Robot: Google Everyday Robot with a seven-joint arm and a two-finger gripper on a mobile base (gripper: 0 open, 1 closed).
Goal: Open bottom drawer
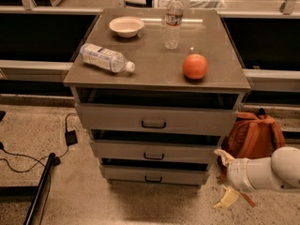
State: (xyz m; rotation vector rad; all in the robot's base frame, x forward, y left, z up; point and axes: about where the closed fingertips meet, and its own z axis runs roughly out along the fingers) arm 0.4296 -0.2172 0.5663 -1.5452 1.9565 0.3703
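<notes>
The bottom drawer (153,174) is the lowest of three grey fronts in the cabinet, with a small dark bar handle (153,178) at its centre. It sits nearly flush, with a dark gap above it. My gripper (224,178) is on a white arm coming in from the lower right. It hangs just right of the cabinet at the height of the bottom drawer, not touching it. Its two beige fingers (227,198) are spread apart, with nothing between them.
On the cabinet top (154,74) lie a fallen water bottle (105,57), a white bowl (126,26), an upright bottle (173,20) and an orange (194,66). An orange backpack (253,135) stands on the floor right of the cabinet. Cables and a black pole (40,191) lie at the left.
</notes>
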